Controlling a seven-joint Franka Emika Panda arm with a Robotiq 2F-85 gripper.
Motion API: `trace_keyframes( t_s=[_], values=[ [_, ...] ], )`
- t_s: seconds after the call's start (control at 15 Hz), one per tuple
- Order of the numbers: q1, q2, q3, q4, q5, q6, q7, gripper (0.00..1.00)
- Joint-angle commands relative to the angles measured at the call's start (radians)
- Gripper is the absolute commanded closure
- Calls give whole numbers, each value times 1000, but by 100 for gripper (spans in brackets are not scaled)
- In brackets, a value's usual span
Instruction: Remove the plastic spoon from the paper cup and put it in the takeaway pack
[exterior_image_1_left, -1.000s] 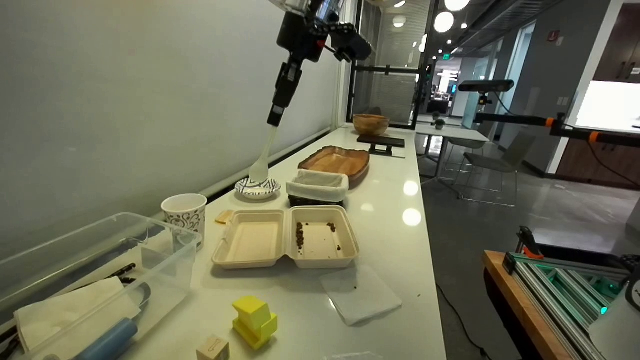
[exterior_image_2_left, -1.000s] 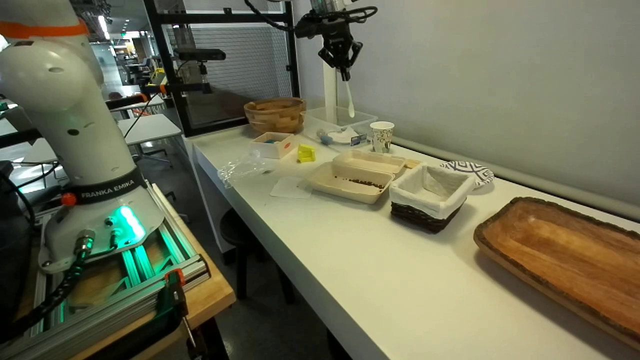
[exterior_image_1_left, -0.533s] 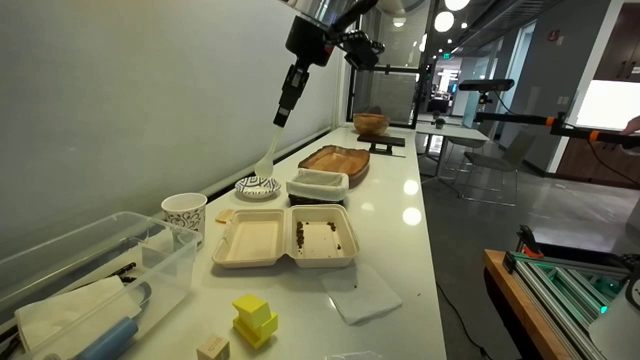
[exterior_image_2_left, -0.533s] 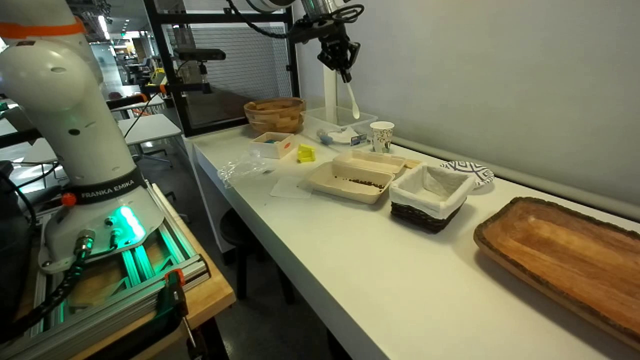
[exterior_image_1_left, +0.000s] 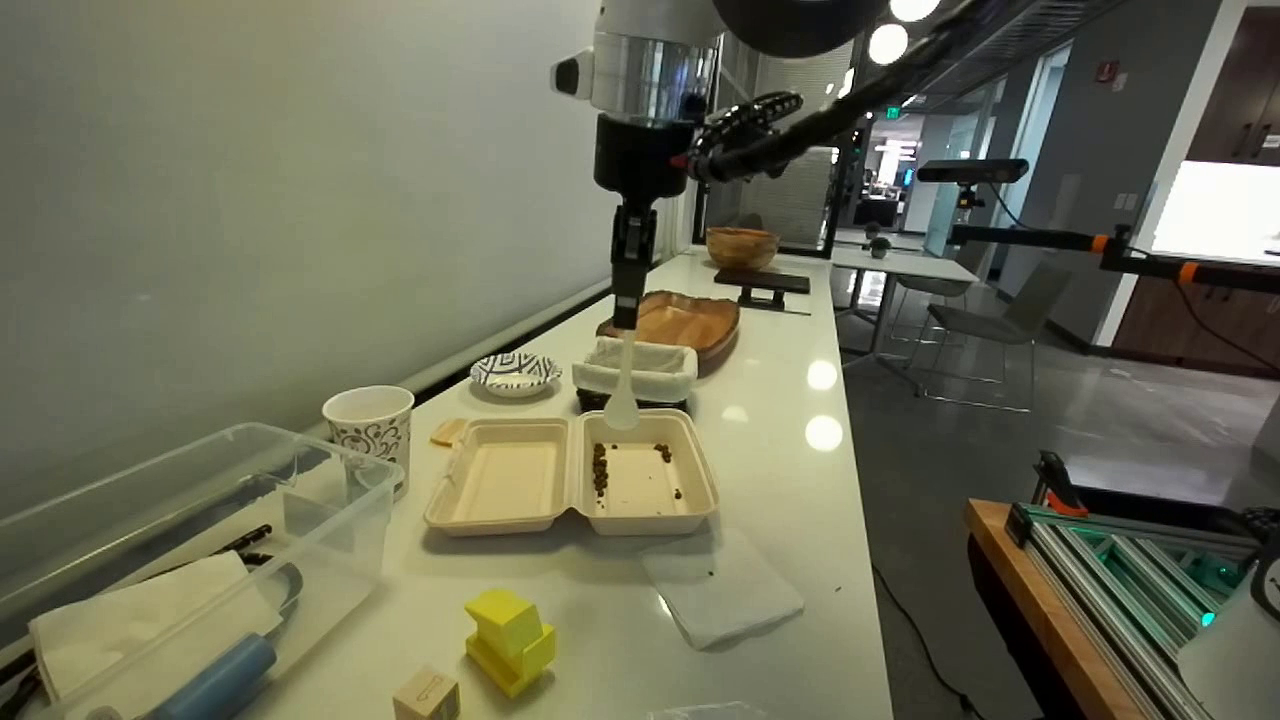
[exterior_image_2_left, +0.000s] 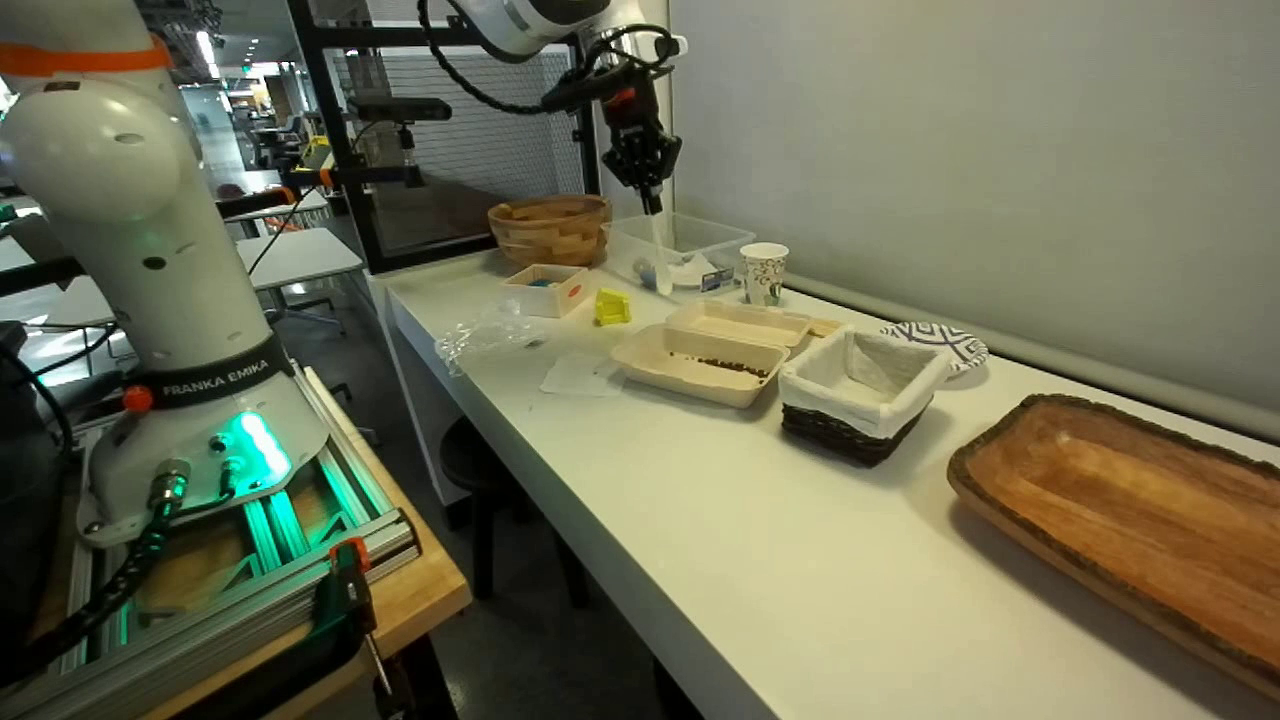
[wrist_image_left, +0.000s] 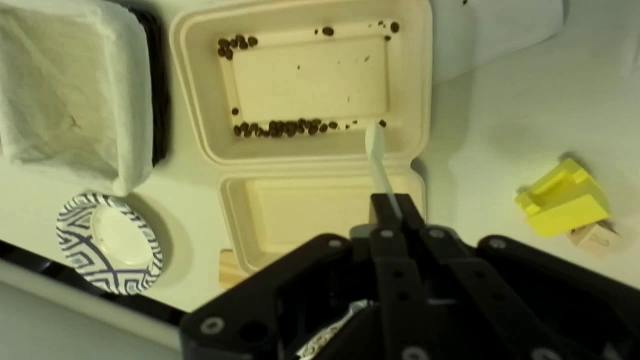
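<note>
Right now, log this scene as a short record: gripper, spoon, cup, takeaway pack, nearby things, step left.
gripper: shut on the handle of the plastic spoon
spoon pose: hanging scoop end down; in the wrist view it shows against the pack
paper cup: upright, by the clear bin, apart from the spoon
takeaway pack: open, both halves facing up, dark bits in one half
nearby: lined basket, patterned bowl, yellow block
step left: spoon not yet released into the pack
</note>
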Motion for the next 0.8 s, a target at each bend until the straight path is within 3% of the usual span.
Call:
trace_keyframes(
  t_s=[0.0,0.2,0.33,0.73],
  values=[
    [38,-47,21,-40,-131,-140,196,99],
    [60,-47,42,-94,-201,-126,295,99],
    [61,-25,39,-121,-241,-57,304,99],
    [28,47,-16,-176,-398,259,258,99]
  ],
)
